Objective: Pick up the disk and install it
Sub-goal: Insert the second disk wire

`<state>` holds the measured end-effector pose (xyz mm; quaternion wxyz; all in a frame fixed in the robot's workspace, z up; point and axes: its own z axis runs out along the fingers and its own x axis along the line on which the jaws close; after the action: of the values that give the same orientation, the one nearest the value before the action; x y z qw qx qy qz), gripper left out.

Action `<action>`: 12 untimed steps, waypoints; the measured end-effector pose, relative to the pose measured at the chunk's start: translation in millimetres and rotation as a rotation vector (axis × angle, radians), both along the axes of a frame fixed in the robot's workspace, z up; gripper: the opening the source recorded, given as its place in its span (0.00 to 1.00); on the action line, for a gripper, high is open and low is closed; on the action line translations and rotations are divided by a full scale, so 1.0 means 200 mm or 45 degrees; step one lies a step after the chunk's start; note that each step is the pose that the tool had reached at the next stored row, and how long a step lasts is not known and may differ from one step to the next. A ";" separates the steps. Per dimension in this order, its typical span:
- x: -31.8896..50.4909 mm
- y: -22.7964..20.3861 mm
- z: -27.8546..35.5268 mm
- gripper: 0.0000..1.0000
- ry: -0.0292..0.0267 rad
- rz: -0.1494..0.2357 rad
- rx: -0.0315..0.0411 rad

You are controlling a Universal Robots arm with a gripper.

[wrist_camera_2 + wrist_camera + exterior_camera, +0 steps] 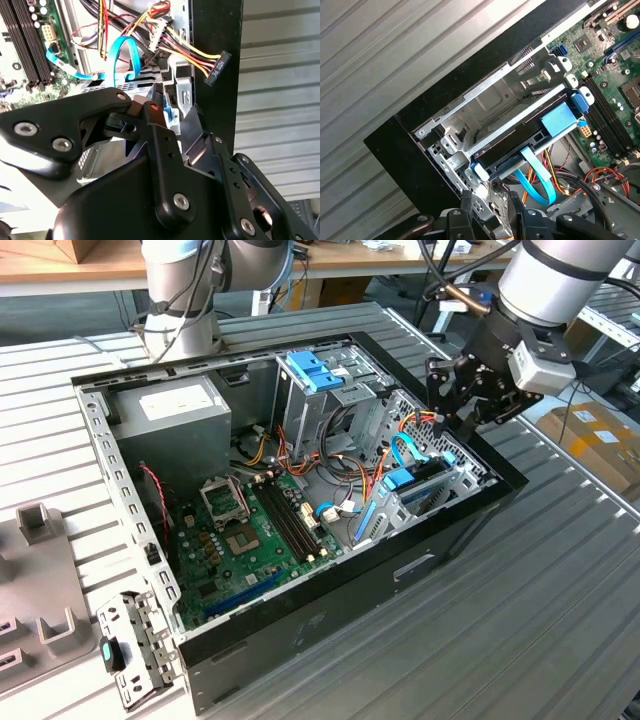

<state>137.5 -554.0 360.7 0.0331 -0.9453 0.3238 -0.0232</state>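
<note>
**Robot gripper poised over a drive cage in an open desktop computer**

A ribbed grey metal workbench [560,570] holds an open black computer case [330,585], lying on its side with the green motherboard [250,530] exposed. Cardboard boxes and other benches sit behind.

The black gripper [462,392] hangs over the case corner that houses the silver drive cage [485,107]. Its fingers [161,131] appear partly open around the cage's edge metal, but whether they pinch anything I cannot tell.

The disk [520,142] appears to sit just below the gripper, already inside the cage: a dark flat drive with light-blue carrier rails. A light-blue ribbon cable [540,182] loops near its end, between disk and gripper.

Risks, as I judge them: the fingers could snag that ribbon cable or the loose power connector [218,67] nearby, pulling wires free. Pressing while the rails sit crooked could jam the disk against the cage.
</note>
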 end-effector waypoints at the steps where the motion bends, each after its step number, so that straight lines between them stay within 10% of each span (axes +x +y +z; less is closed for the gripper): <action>1: 0.001 0.001 0.000 0.42 0.0000 -0.030 0.0001; 12: 0.077 0.051 0.000 0.42 0.0000 -0.096 -0.0010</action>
<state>153.0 -543.8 360.7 0.0318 -0.9324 0.3591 -0.0246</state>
